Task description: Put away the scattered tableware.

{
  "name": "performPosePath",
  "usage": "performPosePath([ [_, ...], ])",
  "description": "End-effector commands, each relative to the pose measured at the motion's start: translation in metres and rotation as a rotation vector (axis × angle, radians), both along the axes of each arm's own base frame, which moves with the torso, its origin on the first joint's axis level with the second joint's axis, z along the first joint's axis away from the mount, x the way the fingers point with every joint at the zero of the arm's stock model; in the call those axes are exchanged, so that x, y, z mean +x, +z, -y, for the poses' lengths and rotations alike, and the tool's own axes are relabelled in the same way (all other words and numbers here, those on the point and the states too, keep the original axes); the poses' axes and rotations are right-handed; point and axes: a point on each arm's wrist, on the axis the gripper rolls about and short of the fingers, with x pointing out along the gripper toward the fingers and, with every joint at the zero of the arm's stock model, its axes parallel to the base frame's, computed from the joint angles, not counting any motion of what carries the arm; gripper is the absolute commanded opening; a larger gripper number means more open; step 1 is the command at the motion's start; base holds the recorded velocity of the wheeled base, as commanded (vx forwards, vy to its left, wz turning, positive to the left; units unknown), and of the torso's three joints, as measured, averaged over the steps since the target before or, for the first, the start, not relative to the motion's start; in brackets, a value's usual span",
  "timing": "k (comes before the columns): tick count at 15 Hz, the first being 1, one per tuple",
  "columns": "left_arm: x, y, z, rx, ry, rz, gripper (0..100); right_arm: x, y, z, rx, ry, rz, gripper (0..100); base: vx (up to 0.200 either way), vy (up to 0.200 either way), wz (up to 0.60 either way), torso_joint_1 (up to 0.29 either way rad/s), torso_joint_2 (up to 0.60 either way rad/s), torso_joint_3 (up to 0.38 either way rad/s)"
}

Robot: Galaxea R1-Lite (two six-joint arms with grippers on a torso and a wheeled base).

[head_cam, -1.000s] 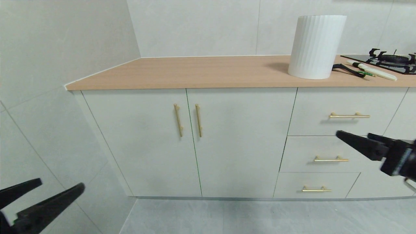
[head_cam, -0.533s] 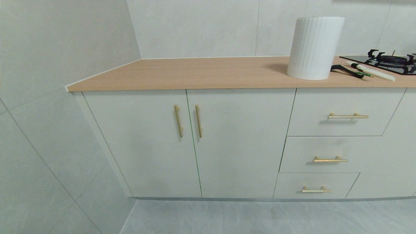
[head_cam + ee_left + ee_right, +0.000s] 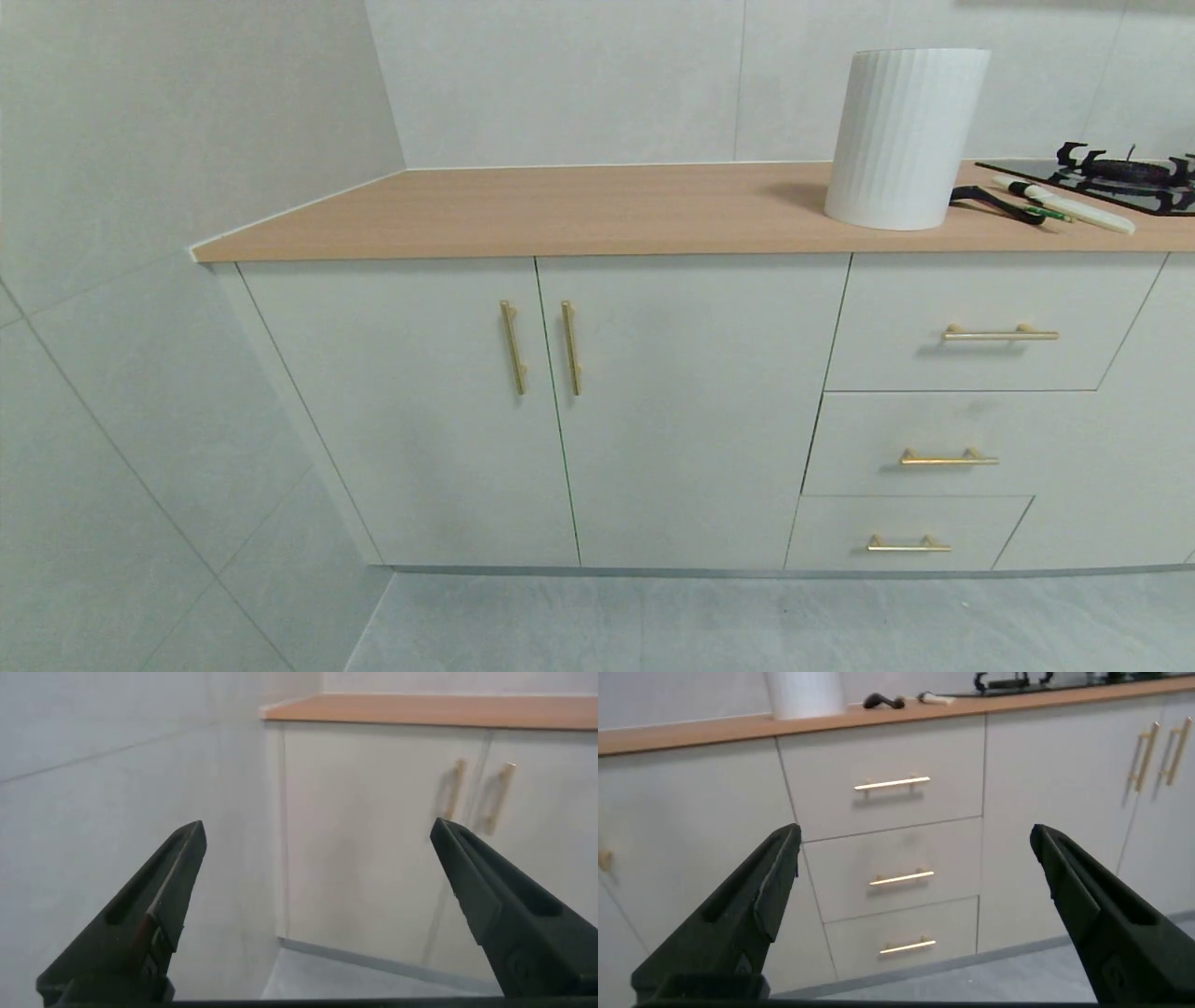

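Left jaws and right jaws gape empty, low before the cabinets (image 3: 401, 401); utensils (image 3: 1064, 203) lie on the surface (image 3: 560, 210) beside the canister (image 3: 906, 140) — a hasty reach may topple it, or scatter them.

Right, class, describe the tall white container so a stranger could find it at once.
Start at the wooden countertop. Above the drawer stack, left of the stove, stands the white container. It is the only tall, upright, ribbed cylinder; the utensils beside it lie flat.
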Motion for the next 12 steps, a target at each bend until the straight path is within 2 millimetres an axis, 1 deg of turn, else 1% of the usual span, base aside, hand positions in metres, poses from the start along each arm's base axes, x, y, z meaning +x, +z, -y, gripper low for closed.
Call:
performPosePath([
  [1,0.002,-0.024,0.005,0.046,-0.026,-0.021,100,0.011,-0.025,0.000,-0.001,0.003,-0.064,100,0.000,0.000,0.00,0.000,0.00,0.000],
  [2,0.006,-0.030,0.005,0.045,-0.031,-0.042,100,0.014,-0.030,0.000,-0.003,0.006,-0.064,100,0.000,0.000,0.00,0.000,0.00,0.000],
  [3,0.014,-0.040,0.005,0.044,-0.033,-0.061,100,0.023,-0.045,-0.001,-0.021,0.023,-0.049,100,0.000,0.000,0.00,0.000,0.00,0.000],
  [4,0.022,-0.050,0.005,0.047,-0.034,-0.062,100,0.025,-0.051,-0.002,-0.048,0.077,-0.059,100,0.000,0.000,0.00,0.000,0.00,0.000],
  [6,0.034,-0.064,0.006,0.054,-0.055,-0.016,100,0.026,-0.054,-0.003,-0.055,0.111,-0.094,100,0.000,0.000,0.00,0.000,0.00,0.000],
  [8,0.043,-0.082,0.007,0.062,-0.118,-0.017,100,0.026,-0.061,-0.003,-0.057,0.145,-0.155,100,0.000,0.000,0.00,0.000,0.00,0.000],
  [10,0.045,-0.090,0.007,0.056,-0.135,-0.061,100,0.027,-0.062,-0.004,-0.061,0.169,-0.165,100,0.000,0.000,0.00,0.000,0.00,0.000],
  [11,0.046,-0.092,0.008,0.056,-0.157,-0.079,100,0.027,-0.066,-0.004,-0.062,0.187,-0.208,100,0.000,0.000,0.00,0.000,0.00,0.000],
  [12,0.046,-0.096,0.008,0.053,-0.168,-0.123,100,0.026,-0.066,-0.004,-0.058,0.198,-0.213,100,0.000,0.000,0.00,0.000,0.00,0.000],
])
